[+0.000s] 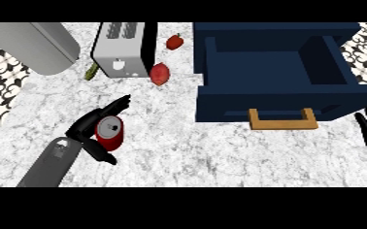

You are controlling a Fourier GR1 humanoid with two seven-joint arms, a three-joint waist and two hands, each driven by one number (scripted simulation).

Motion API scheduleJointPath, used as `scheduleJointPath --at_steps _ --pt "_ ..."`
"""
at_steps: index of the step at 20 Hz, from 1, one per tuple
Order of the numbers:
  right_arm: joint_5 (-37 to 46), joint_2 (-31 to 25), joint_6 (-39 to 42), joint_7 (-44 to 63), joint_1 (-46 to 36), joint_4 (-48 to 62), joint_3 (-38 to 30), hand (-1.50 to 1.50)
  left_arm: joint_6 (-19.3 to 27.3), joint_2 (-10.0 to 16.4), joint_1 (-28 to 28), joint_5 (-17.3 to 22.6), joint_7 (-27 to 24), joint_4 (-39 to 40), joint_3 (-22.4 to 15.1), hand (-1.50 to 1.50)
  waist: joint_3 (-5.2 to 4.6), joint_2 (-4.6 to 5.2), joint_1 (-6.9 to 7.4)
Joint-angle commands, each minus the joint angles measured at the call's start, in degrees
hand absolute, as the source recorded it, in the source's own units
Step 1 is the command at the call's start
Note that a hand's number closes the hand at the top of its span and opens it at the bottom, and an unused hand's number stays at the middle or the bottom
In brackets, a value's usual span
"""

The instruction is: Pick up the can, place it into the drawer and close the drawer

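Head view: left hand (84,126) is open round the red can (109,133), fingers on its far side and thumb on its near side, above the marble counter (215,155) at the left. The navy drawer (237,104) stands open at the right, well apart from the can, with its wooden handle (283,121) facing the robot. The right hand (361,126) shows only as a sliver at the right edge, so its finger state cannot be told. A toaster (118,53) stands beyond the can.
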Motion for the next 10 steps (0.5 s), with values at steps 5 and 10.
scheduleJointPath --at_steps 5,10 --pt "2.84 2.34 -1.53 0.34 0.31 -0.95 2.09 -1.5 -10.23 -1.15 0.53 2.09 -2.72 -4.64 -1.9 1.5 0.06 -0.19 0.73" --pt "2.06 3.26 -0.95 0.3 1.89 -2.86 2.59 -1.5 -9.72 -2.86 2.25 3.57 -3.31 -3.6 -2.25 1.5 0.0 -0.05 0.07"
